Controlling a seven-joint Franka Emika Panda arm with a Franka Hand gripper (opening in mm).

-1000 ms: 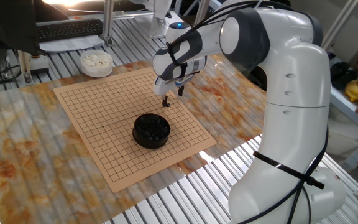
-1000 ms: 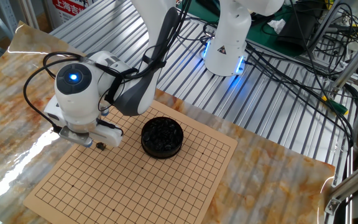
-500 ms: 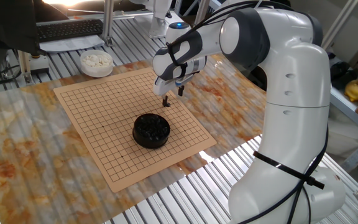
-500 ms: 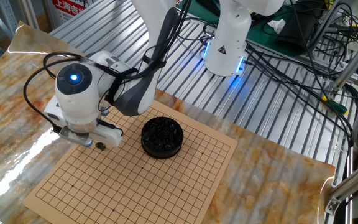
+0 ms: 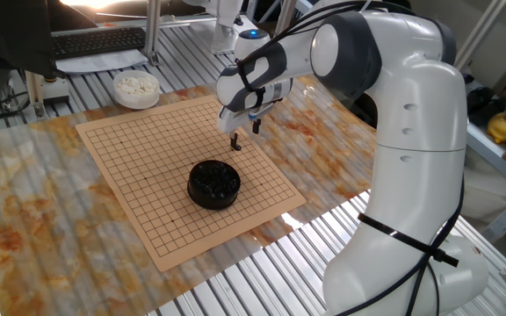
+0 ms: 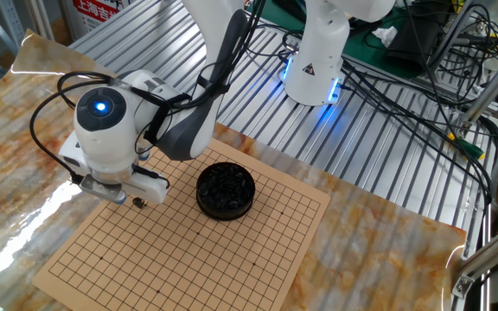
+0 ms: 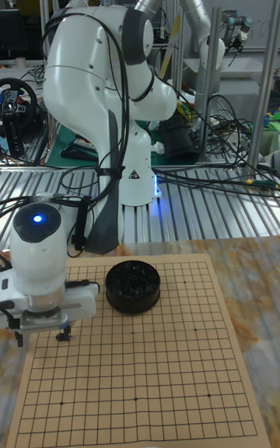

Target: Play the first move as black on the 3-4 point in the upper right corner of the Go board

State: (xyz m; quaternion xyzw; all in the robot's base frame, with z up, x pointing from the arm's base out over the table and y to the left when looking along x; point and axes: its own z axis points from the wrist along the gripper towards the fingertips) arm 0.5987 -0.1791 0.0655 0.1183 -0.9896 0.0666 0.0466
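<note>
A tan wooden Go board (image 5: 183,167) with a thin black grid lies on a marbled orange-and-white table (image 5: 25,211). One white Franka arm (image 5: 393,132) reaches over it, its wrist lit by a blue lamp.

The gripper (image 5: 234,143) points straight down over the board's edge region — near the upper left corner, beside the black bowl in the tall fixed view. Its two fingertips stand wide apart, and a small dark speck shows between them in one fixed view; whether that is the black stone (image 5: 234,146) or only the finger pads cannot be told at this size, but the open gripper holds nothing. No stone is seen lying on the grid lines, and the 3-4 point carries no mark of its own.

Two bowls are in sight. One squat round black bowl (image 5: 213,184) sits on the board, near its middle — it is filled with glossy black stones. One white bowl (image 5: 136,88) stands off the board on the table's far side, holding white stones.
</note>
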